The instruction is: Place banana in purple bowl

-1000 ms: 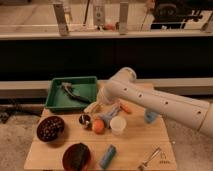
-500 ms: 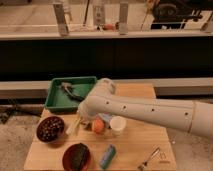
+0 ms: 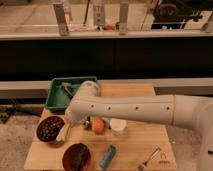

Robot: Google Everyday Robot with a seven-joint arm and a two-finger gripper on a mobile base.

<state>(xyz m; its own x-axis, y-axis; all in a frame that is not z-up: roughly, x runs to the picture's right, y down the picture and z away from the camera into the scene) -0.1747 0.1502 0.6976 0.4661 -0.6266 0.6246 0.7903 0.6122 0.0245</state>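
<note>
The purple bowl [image 3: 49, 129] stands at the table's front left, dark with a speckled inside. My white arm reaches in from the right across the table, and its end hangs just right of the bowl. The gripper [image 3: 67, 126] sits under the arm's end, mostly hidden by it. A pale yellow-tan elongated piece, the banana [image 3: 63, 133], hangs from it, tilted, against the bowl's right rim. The gripper looks shut on the banana.
A green tray [image 3: 56, 96] holding a dark utensil stands at the back left. A redder bowl with a dark lump [image 3: 76, 156], a blue-green cylinder [image 3: 107, 156], an orange fruit [image 3: 98, 125], a white cup [image 3: 118, 126] and a metal utensil [image 3: 150, 159] lie on the wooden table [image 3: 140, 142].
The arm has swung left and forward from the table's middle to the purple bowl's right rim. The pale banana has moved with it.
</note>
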